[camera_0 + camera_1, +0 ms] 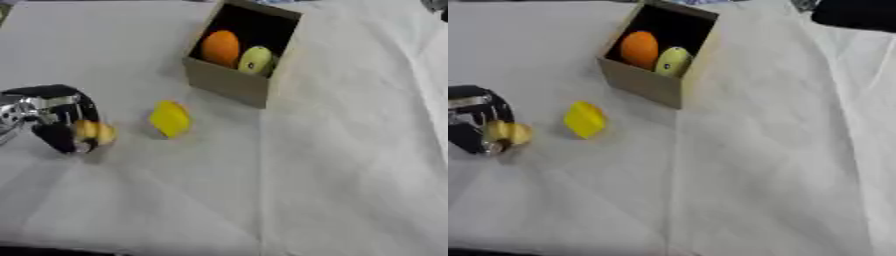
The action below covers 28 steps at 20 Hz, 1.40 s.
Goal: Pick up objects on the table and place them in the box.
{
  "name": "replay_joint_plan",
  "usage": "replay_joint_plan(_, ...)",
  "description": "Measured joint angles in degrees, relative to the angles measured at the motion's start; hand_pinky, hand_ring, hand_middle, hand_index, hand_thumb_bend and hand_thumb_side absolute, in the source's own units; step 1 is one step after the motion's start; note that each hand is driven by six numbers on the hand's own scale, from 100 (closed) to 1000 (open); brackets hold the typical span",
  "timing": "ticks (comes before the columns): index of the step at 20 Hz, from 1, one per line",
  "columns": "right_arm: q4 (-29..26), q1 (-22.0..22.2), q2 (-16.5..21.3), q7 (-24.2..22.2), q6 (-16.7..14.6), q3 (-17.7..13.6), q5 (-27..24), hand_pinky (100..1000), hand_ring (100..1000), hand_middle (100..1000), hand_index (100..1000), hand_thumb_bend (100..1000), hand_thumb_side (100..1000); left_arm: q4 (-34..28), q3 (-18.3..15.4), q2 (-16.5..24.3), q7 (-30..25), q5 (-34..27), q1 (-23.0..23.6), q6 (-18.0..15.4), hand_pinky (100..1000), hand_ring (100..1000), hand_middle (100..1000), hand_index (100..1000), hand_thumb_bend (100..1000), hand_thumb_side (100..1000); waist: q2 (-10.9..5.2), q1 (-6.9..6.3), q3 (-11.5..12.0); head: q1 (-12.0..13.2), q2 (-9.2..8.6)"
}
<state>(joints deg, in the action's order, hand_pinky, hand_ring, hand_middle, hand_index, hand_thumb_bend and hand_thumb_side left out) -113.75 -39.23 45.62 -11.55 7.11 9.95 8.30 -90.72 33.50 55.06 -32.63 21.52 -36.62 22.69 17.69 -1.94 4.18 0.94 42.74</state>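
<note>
The left hand (54,120) reaches in from the nine o'clock edge of the white table (350,175), arched low over the cloth with its black fingers (59,139) curled down and clamped around a small pale-yellow object (94,132) that bulges out on the side toward three o'clock. Just beside it, toward three o'clock and not touching it, a bright yellow block (170,118) lies tilted on the cloth. Up toward one o'clock from the block stands the open cardboard box (229,82), holding an orange fruit (220,48) and, touching it on the three o'clock side, a yellow-green fruit (255,60).
</note>
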Motion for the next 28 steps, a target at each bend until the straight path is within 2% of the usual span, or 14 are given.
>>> replay_joint_plan(3,0.00,0.45,-0.01,0.12,0.04,-0.10,-0.42,892,720,669,792,100,497,-0.08,-0.08,-0.15,0.25,1.63,-0.05,-0.83,648,582,546,622,332,100,-0.03,0.00,-0.01,0.00,-0.01)
replay_joint_plan(4,0.00,0.50,-0.01,0.18,0.08,-0.10,-0.47,892,720,669,792,100,498,-0.21,-0.26,-0.15,0.42,2.03,-0.05,-1.04,643,576,540,616,281,100,-0.03,0.00,-0.01,0.00,-0.01)
replay_joint_plan(5,0.00,0.52,-0.02,0.24,0.11,-0.13,-0.52,892,720,668,792,100,498,-0.54,-0.54,-0.15,0.61,2.37,-0.05,-1.23,642,574,538,614,323,100,-0.05,0.00,0.00,-0.01,-0.03)
replay_joint_plan(10,0.00,0.97,-0.05,0.36,0.19,-0.45,-0.80,891,719,668,792,100,499,-4.44,-3.22,0.06,1.84,3.51,-0.74,-2.23,645,573,533,610,289,100,-0.63,0.01,0.05,-0.11,-0.20)
replay_joint_plan(17,0.00,1.19,-0.06,0.46,0.19,-0.47,-0.91,891,721,669,791,100,499,-10.23,-7.01,0.47,2.01,5.27,-7.50,-3.34,652,570,536,609,247,100,-1.33,-0.42,-0.05,-0.61,-0.01)
replay_joint_plan(22,0.00,0.71,-0.87,0.35,0.10,-0.38,-1.01,891,720,669,790,100,498,-8.83,-7.56,-3.99,2.45,4.54,-14.01,-5.58,666,564,532,607,182,100,-2.09,-0.95,-1.57,-0.46,0.15)
replay_joint_plan(25,0.00,-0.31,-1.62,0.06,0.05,-0.04,-1.25,891,720,669,790,100,498,-6.23,-7.61,-7.87,2.94,3.02,-17.99,-7.50,667,561,529,606,163,100,-2.27,-1.05,-3.24,0.26,0.26)
replay_joint_plan(28,0.00,-1.16,-2.21,-0.22,-0.04,0.30,-1.42,890,720,670,790,100,498,-2.38,-7.60,-12.01,2.56,2.61,-22.22,-7.96,667,561,530,609,154,100,-2.27,-1.21,-4.39,0.96,0.37)
